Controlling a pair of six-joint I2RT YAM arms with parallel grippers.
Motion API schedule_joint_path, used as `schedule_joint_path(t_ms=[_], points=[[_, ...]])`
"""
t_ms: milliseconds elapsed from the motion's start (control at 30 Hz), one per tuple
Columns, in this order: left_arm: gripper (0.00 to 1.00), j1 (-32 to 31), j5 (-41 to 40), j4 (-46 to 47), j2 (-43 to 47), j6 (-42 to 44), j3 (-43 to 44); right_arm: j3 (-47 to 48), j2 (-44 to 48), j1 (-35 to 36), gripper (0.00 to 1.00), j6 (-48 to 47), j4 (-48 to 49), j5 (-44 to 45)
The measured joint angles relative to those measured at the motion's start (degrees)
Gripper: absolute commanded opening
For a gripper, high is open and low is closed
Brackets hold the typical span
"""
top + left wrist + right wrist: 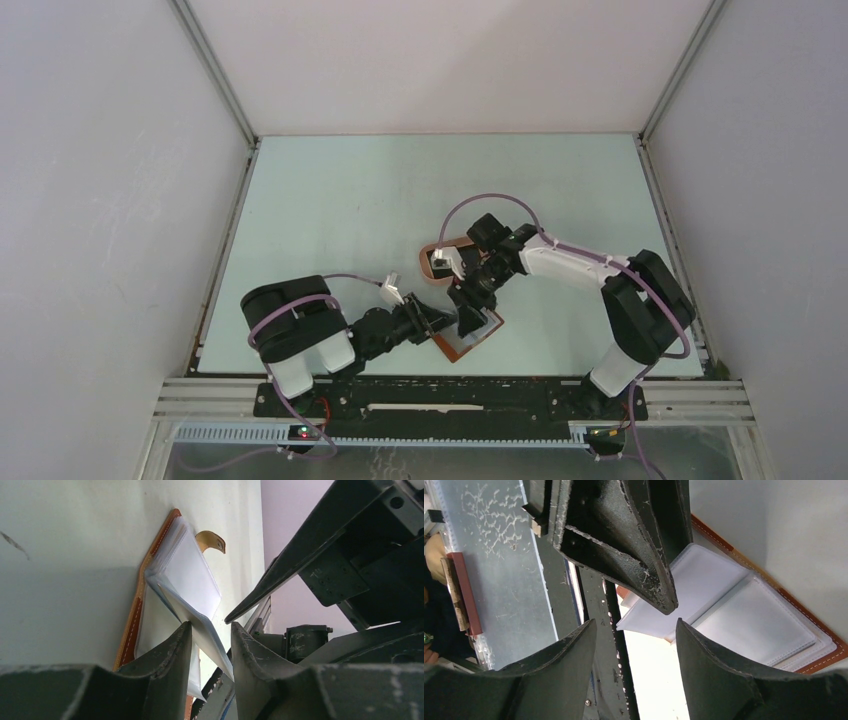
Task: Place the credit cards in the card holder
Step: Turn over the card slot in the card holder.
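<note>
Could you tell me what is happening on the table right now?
Both arms work over the open card holder near the front edge of the table. The left tool pinches up one clear pocket leaf, while the right tool hovers open just above the pockets, apparently holding nothing.

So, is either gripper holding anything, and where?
Right gripper: nothing. A clear pocket leaf of the card holder, by its free edge, stands between the left gripper's fingers; grip unclear.

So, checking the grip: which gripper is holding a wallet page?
The left gripper: it pinches a clear pocket page of the card holder; the right gripper stands open, empty.
</note>
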State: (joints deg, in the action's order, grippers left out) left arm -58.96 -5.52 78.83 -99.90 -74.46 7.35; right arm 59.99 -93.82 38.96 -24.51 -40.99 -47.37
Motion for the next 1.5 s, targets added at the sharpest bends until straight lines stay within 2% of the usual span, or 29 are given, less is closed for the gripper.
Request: schedule_joint_path(t_ms=[200, 833, 1500], points=[[0.39, 0.00, 0.00, 0.00, 0.00, 0.02, 0.00, 0.00, -1.40, 1.18, 0.72, 0.39, 0.04, 2.23], [0.39, 0.00, -0.04, 0.00, 0.00, 0.07, 0.00, 0.00, -3.15, 2.49, 0.72, 4.81, 1.05, 5.27], [0.40, 0.00, -0.04, -0.02, 0.00, 0.07, 0.00, 0.00, -4.52, 2.14, 0.52, 8.26, 1.84, 6.38]])
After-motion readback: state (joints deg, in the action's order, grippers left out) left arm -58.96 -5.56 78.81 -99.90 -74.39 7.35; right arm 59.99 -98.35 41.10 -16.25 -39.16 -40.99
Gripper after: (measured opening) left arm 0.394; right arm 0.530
